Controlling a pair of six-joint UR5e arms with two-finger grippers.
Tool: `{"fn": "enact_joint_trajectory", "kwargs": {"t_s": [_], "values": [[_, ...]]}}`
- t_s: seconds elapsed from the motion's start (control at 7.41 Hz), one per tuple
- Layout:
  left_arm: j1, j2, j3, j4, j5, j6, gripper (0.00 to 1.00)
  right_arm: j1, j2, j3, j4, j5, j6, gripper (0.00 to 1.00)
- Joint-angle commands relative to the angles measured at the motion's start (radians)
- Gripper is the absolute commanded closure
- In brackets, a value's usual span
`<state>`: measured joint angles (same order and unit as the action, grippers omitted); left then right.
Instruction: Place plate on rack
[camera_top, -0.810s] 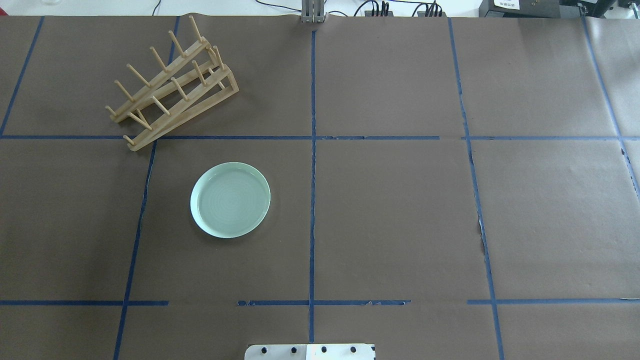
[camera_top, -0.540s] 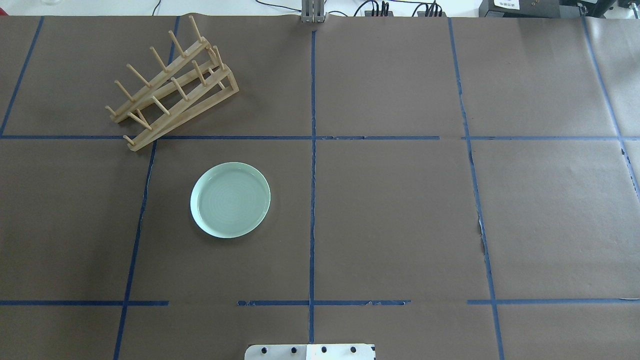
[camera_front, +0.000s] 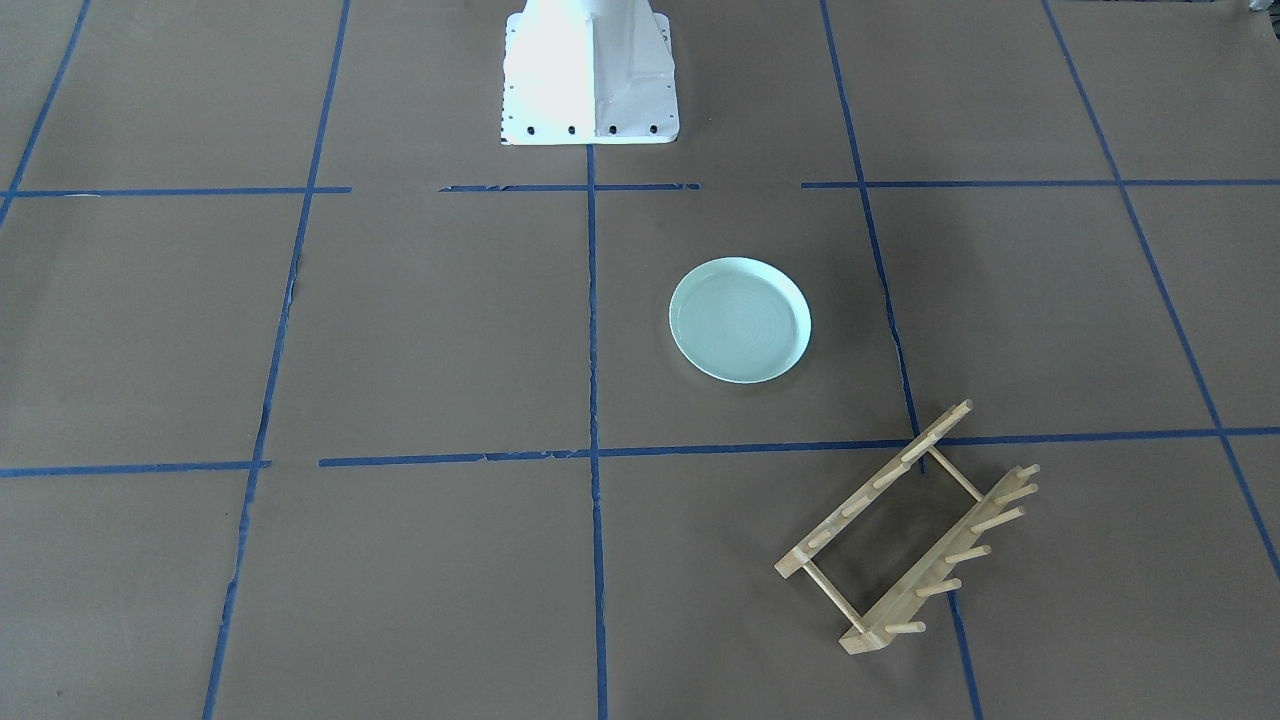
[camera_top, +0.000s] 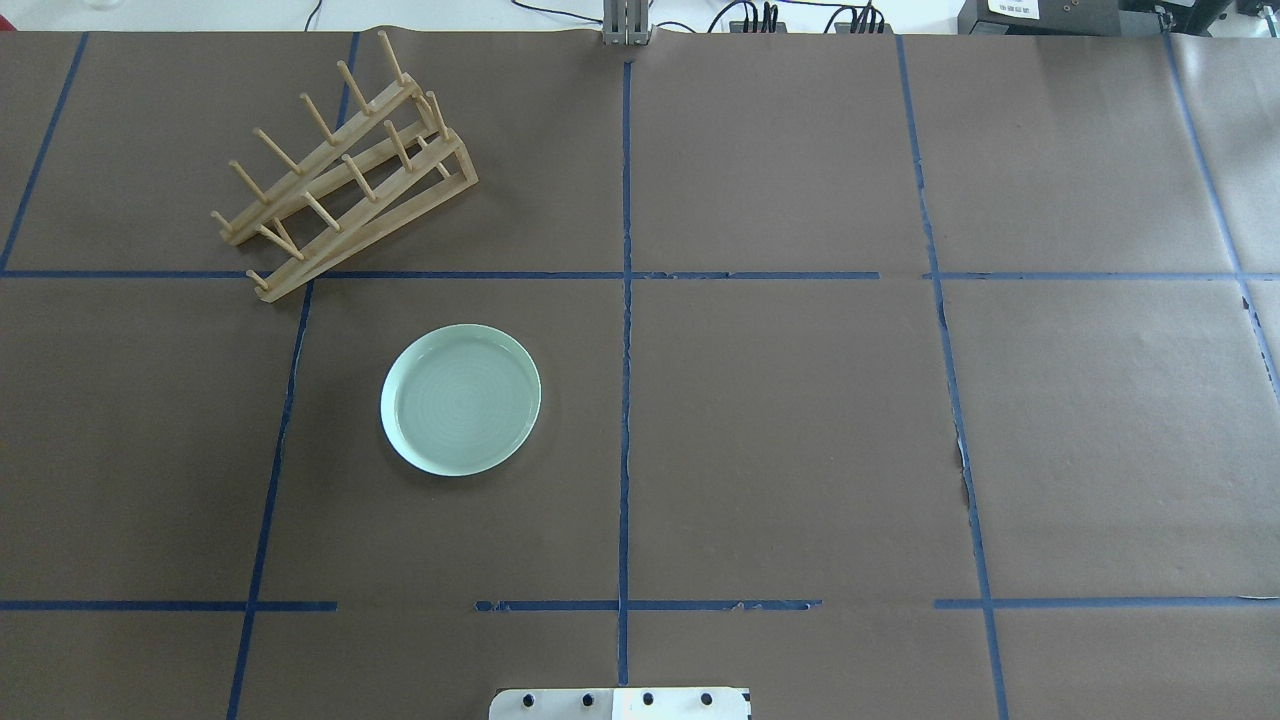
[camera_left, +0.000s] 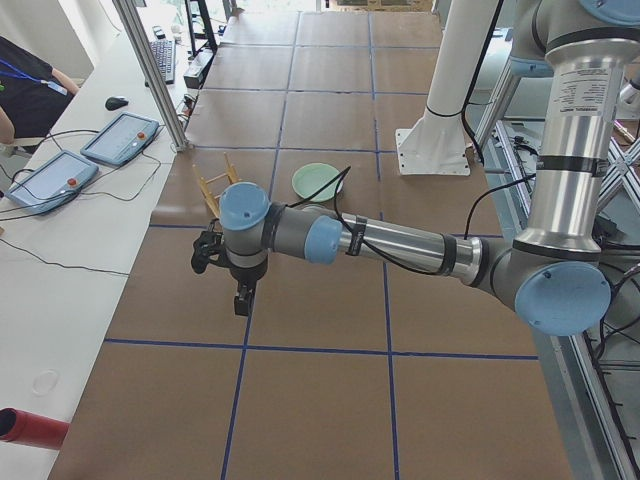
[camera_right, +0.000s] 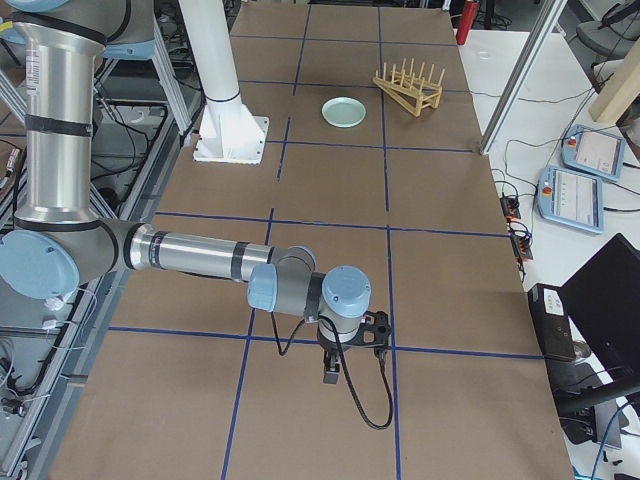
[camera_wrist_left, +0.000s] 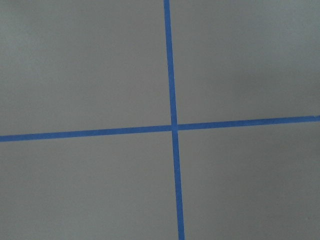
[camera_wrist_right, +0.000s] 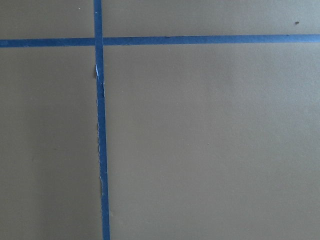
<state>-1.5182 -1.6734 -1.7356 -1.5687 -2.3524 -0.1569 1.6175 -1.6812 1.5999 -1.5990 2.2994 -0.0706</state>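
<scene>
**One plate, one rack, two grippers**

One plate (camera_top: 460, 399) lies flat on the table (camera_top: 800, 420), in the robot's left half and nearest its base. Beyond it, apart and further left, stands one rack (camera_top: 345, 170), two rails joined by two crossbars. The left gripper (camera_left: 240, 298) and the right gripper (camera_right: 332, 372) each hang over taped paper, well apart from both. Neither has the plate, and I cannot tell how far their jaws stand open. Plate and rack lie exactly where they did half a second ago.
</scene>
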Motion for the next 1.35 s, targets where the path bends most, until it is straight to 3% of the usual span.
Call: {"fn": "enact_joint_trajectory", "kwargs": {"t_s": [0.0,0.27,0.4,0.81,1.08,1.21], "values": [[0.12,-0.145,-0.153,0.181,0.001,-0.192,0.0,0.001,0.0,0.0,0.001,0.0,0.0,0.0],[0.25,-0.274,-0.196,0.248,0.007,-0.403,0.0,0.001,0.0,0.0,0.001,0.0,0.0,0.0],[0.357,-0.328,-0.2,0.248,0.096,-0.523,0.0,0.001,0.0,0.0,0.001,0.0,0.0,0.0],[0.548,-0.448,-0.19,0.243,0.136,-0.784,0.0,0.001,0.0,0.0,0.001,0.0,0.002,0.0],[0.72,-0.514,-0.185,0.245,0.302,-0.997,0.0,0.001,0.0,0.0,0.001,0.0,0.002,0.0],[0.761,-0.543,-0.171,0.246,0.312,-1.006,0.0,0.001,0.0,0.0,0.001,0.0,0.0,0.0]]}}
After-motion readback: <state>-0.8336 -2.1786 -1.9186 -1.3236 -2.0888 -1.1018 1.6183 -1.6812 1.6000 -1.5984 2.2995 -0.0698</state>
